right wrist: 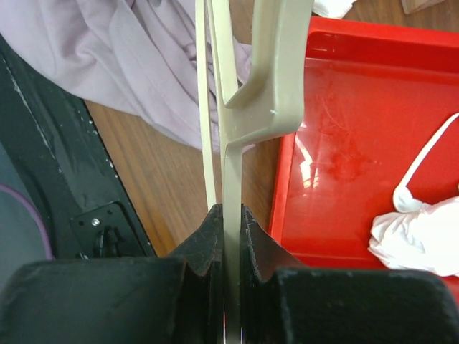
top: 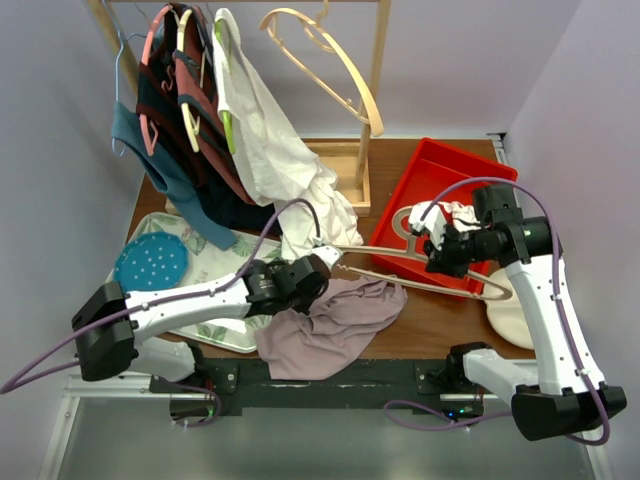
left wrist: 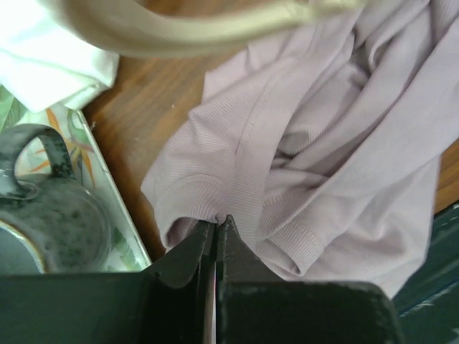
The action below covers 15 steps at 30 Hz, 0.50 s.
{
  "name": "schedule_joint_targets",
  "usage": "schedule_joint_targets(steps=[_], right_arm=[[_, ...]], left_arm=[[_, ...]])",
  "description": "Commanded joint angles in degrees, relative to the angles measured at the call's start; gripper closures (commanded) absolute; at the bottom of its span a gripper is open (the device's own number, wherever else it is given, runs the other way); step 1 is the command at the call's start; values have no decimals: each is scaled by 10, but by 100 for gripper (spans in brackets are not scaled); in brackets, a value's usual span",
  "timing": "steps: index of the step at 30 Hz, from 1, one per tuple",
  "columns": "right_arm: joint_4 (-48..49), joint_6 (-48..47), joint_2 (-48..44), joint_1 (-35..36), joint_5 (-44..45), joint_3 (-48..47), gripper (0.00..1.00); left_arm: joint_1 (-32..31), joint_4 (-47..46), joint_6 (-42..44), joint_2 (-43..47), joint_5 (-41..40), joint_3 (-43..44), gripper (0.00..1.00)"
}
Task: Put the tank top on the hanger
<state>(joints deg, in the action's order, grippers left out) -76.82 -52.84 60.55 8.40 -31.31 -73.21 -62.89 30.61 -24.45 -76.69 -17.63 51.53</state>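
Observation:
The mauve-pink tank top [top: 335, 322] lies crumpled at the table's front edge. My left gripper [top: 318, 285] is shut on a fold of it near a hem [left wrist: 217, 221]; the fabric [left wrist: 315, 143] spreads away to the right. The pale wooden hanger [top: 380, 249] is held level above the table, reaching from the red tray over the tank top. My right gripper [top: 438, 262] is shut on its flat body [right wrist: 231, 209], with the thin crossbar just left of the jaws. The hanger's arm [left wrist: 193, 32] crosses the top of the left wrist view. The tank top [right wrist: 129, 57] lies under the hanger's far end.
A red tray [top: 440, 180] holds a small white-and-pink garment [top: 458, 215]. A floral tray [top: 215, 335] at the left carries a blue dotted plate [top: 152, 263] and a grey mug [left wrist: 50, 222]. The rack behind holds a white shirt [top: 270, 140], dark clothes and another wooden hanger [top: 335, 60].

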Motion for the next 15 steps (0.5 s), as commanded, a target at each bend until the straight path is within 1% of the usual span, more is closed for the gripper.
schedule_joint_targets(steps=[1, 2, 4, 5, 8, 12, 15], right_arm=[[-46, -52, -18, -1, -24, -2, 100], [-50, -53, -20, -1, -26, -7, 100], [-53, -53, -25, -1, -35, -12, 100], [-56, -57, -32, -1, -51, -14, 100], [-75, -77, -37, -1, -74, -14, 100], [-81, -90, -31, -1, -81, 13, 100], [-62, -86, -21, -1, -75, 29, 100]], left_arm=[[91, -59, 5, 57, 48, 16, 100], [123, -69, 5, 68, 78, 8, 100], [149, -83, 4, 70, 97, 5, 100], [174, -85, 2, 69, 122, 2, 100], [220, -109, -9, 73, 166, -6, 100], [247, -139, -23, 82, 222, -12, 100], [255, -141, -28, 87, 251, -10, 100]])
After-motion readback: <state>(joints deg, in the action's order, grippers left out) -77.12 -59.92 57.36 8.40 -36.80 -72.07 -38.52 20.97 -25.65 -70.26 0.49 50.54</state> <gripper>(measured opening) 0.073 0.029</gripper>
